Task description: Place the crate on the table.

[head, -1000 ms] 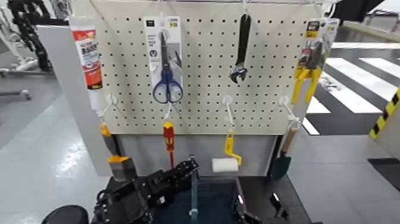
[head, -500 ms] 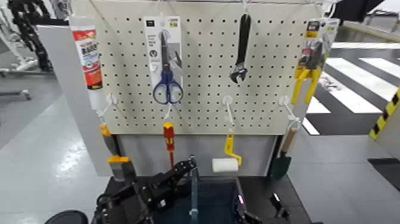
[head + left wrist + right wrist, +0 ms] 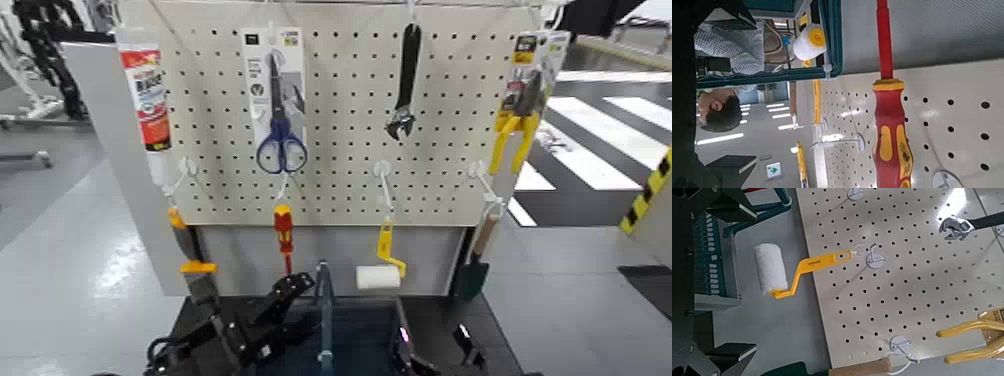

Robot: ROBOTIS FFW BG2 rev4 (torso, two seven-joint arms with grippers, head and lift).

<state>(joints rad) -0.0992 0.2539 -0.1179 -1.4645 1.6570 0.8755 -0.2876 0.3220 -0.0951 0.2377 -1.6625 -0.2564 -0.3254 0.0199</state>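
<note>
The crate [image 3: 345, 335], a dark blue-grey bin with a slim upright bar [image 3: 323, 315] across its middle, sits on the black table [image 3: 440, 320] below the pegboard, at the bottom of the head view. My left gripper [image 3: 278, 303] is open at the crate's left rim, fingers spread and angled up. My right gripper [image 3: 404, 345] is at the crate's right rim. In the right wrist view its fingers [image 3: 738, 200] stand wide apart, with the crate's ribbed wall [image 3: 707, 254] beside them. The left wrist view shows the crate's teal wall [image 3: 832, 35].
The beige pegboard [image 3: 340, 110] stands right behind the crate with scissors [image 3: 280, 120], a wrench [image 3: 405, 85], a red screwdriver [image 3: 284, 235] and a yellow paint roller [image 3: 378, 272] hanging low. A person [image 3: 727, 51] shows in the left wrist view.
My left arm has drawn back to the left, and its fingertips have moved away from the crate's middle bar. The crate and my right arm have stayed put.
</note>
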